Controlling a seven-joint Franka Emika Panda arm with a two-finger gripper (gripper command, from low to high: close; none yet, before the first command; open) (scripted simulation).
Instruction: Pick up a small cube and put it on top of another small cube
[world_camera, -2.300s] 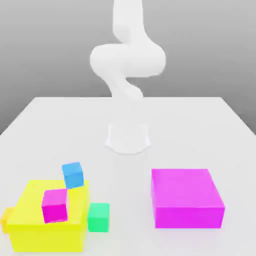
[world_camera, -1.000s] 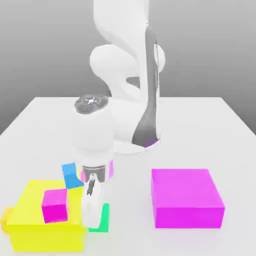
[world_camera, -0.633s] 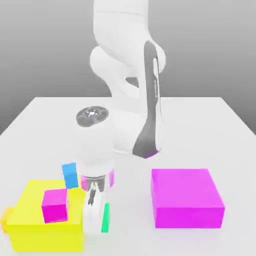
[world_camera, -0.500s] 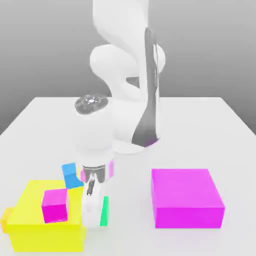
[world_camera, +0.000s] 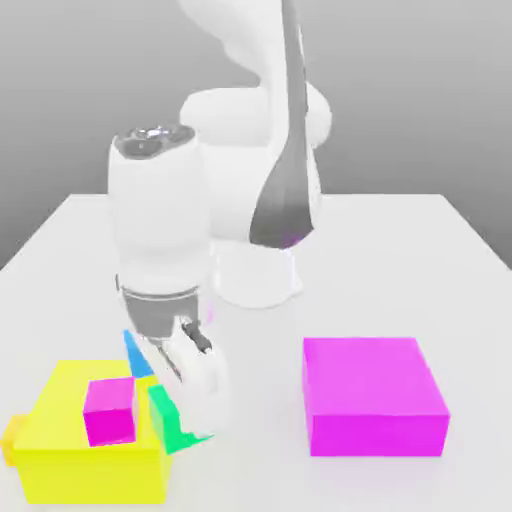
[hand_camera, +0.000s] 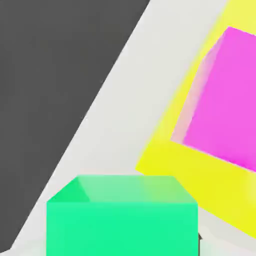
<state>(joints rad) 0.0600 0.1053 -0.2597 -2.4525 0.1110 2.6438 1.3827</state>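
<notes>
While the arm leans over the table's front edge, the pincer is clamped tight on the small green cube, which hangs tilted in its grip, seemingly just off the tabletop, right beside the big yellow block. A small magenta cube sits on that yellow block, and a blue cube peeks out behind it. The big magenta block sits well apart. No writing anywhere.

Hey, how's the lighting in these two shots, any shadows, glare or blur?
Exterior view: flat, even light, soft edges, no glare, hardly any shadow under the big magenta block. Hand view: the green cube is evenly lit, faint shading on the small magenta cube.
</notes>
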